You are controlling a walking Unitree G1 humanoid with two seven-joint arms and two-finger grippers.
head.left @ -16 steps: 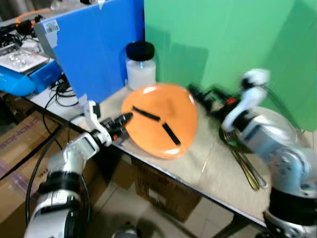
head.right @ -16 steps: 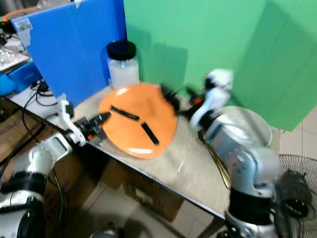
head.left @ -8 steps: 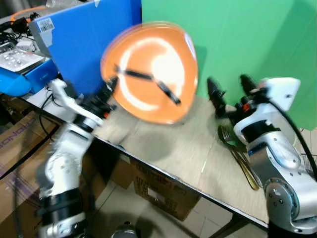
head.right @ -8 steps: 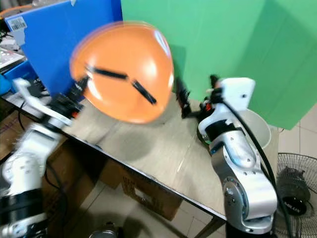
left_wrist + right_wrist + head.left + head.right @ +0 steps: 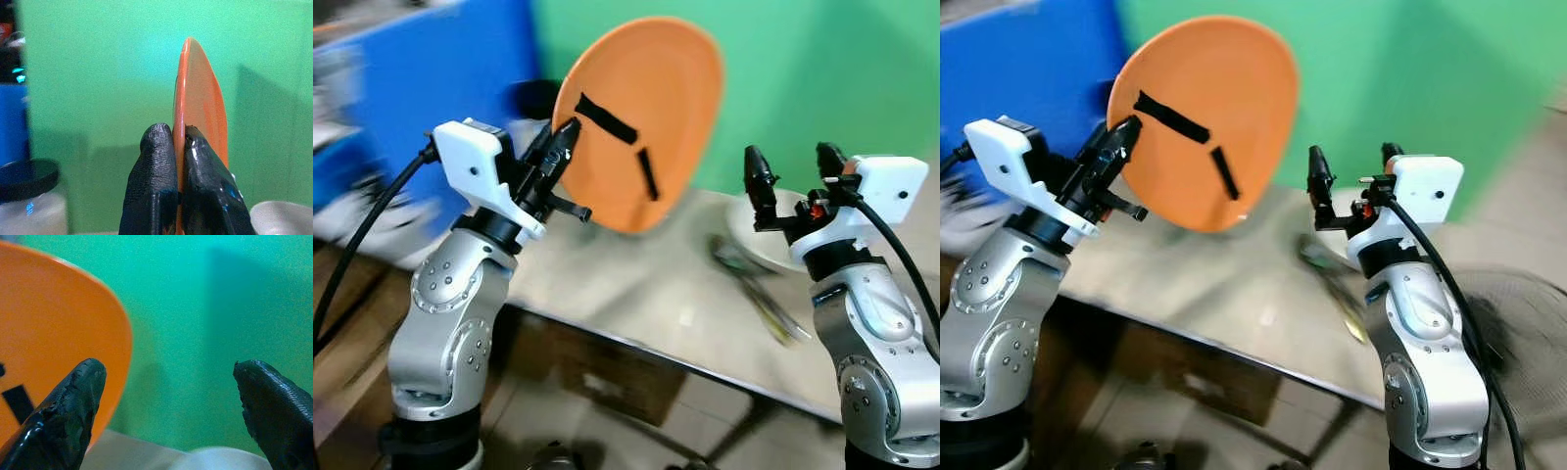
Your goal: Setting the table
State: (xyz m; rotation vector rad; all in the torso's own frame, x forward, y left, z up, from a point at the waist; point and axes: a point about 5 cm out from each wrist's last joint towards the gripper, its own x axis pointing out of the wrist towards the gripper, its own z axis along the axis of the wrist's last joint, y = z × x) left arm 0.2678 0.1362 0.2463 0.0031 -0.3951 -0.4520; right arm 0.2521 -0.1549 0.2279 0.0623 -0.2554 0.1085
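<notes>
the left gripper point(image 5: 563, 142) pinches the rim of the round orange plastic plate with two black tape strips point(image 5: 641, 117), holding it on edge in the air above the pale table point(image 5: 636, 294). it looks stiff, light and smooth, so an edge pinch may slip; supporting the far rim seems wiser. the right gripper point(image 5: 788, 171) hovers nearby, fingers spread and empty.

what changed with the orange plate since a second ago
The left gripper, shut on the rim of the orange plate, has lifted it off the table and holds it upright in the air. The right gripper has stayed open and empty, now raised beside the plate. The cutlery remains on the table.
</notes>
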